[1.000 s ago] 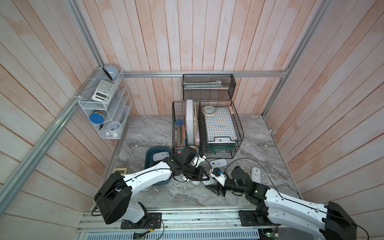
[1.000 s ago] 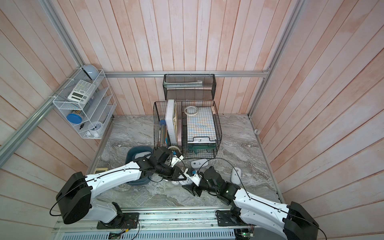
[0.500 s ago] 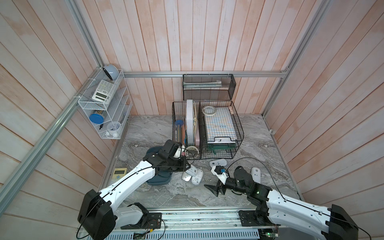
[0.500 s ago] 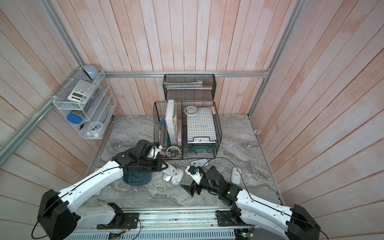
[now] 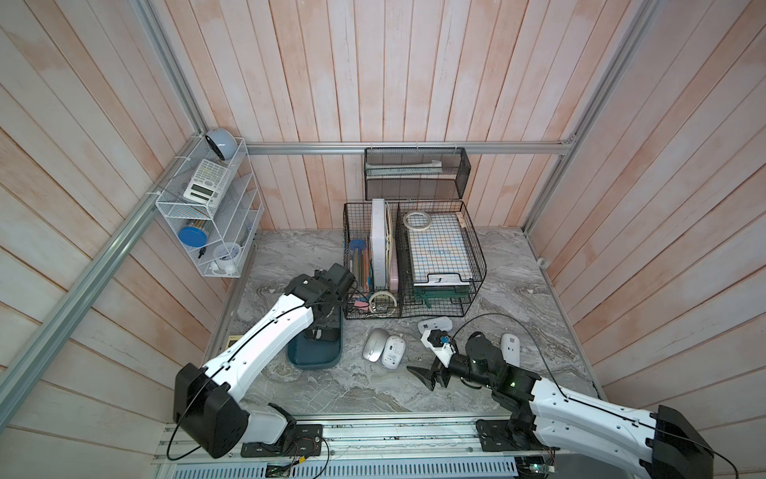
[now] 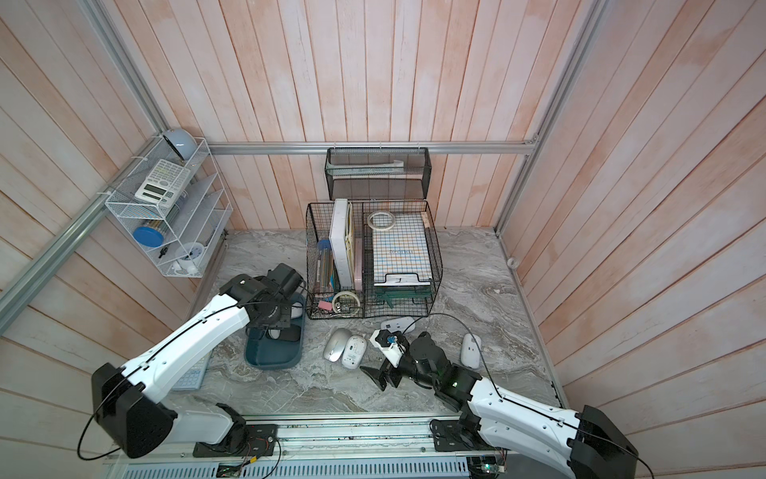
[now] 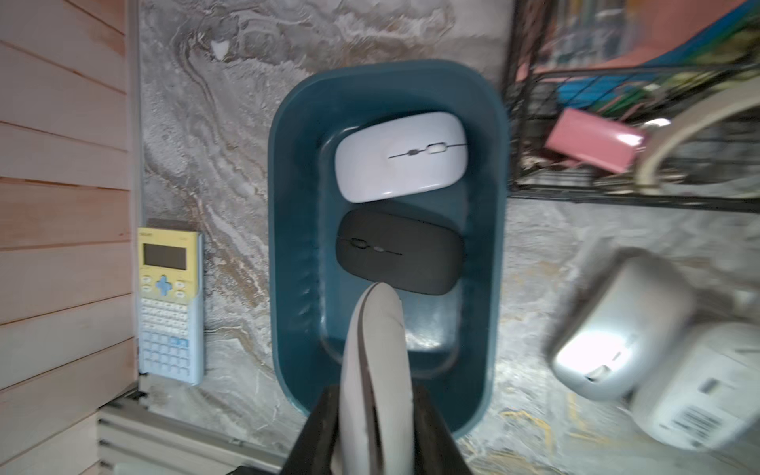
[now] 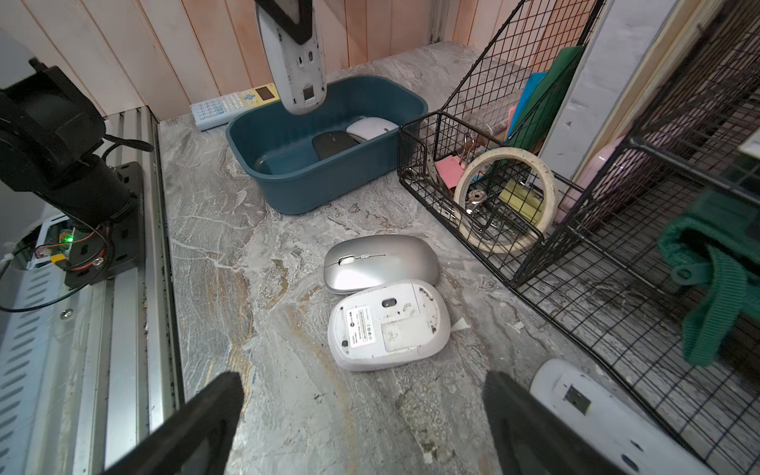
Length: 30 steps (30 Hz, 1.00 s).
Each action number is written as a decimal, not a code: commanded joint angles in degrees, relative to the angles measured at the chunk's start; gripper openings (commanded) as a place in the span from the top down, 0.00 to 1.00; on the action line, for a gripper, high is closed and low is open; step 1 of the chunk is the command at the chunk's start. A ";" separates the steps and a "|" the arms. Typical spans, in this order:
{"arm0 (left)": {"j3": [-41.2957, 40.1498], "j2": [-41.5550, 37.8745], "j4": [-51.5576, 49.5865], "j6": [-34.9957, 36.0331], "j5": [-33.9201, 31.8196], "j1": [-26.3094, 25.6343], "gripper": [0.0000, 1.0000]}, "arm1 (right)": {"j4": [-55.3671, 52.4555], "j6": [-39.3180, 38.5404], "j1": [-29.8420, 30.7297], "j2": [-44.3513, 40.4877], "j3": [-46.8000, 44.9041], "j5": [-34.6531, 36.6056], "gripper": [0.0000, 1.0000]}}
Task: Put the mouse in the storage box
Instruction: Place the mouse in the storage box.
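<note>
Moments after the right jaws sprang wide and empty near the front edge of the table, the left jaws, clenched on a grey mouse, have swung it edge-on above the teal storage box about midway across, release apparently next.

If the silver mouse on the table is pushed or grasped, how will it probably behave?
The silver mouse looks rigid, so it should keep its shape. Its glossy domed shell may slip in a grip. Lying flat beside the upturned white mouse, it would likely slide, not roll.
</note>
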 commanded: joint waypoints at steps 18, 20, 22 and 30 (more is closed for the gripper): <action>-7.37 17.17 3.88 -4.40 -10.89 -5.82 0.66 | 1.12 0.19 0.23 0.04 -0.76 1.83 0.02; -8.01 16.70 4.45 -4.37 -10.46 -5.91 0.56 | 1.06 0.20 0.26 0.24 -0.69 2.06 0.02; -8.53 16.08 4.48 -4.69 -10.55 -5.98 0.42 | 0.99 0.13 0.25 0.28 -0.65 2.18 0.02; -7.32 9.85 4.88 -4.36 -7.97 -6.12 0.29 | 0.01 2.88 0.19 0.22 -0.36 7.08 0.03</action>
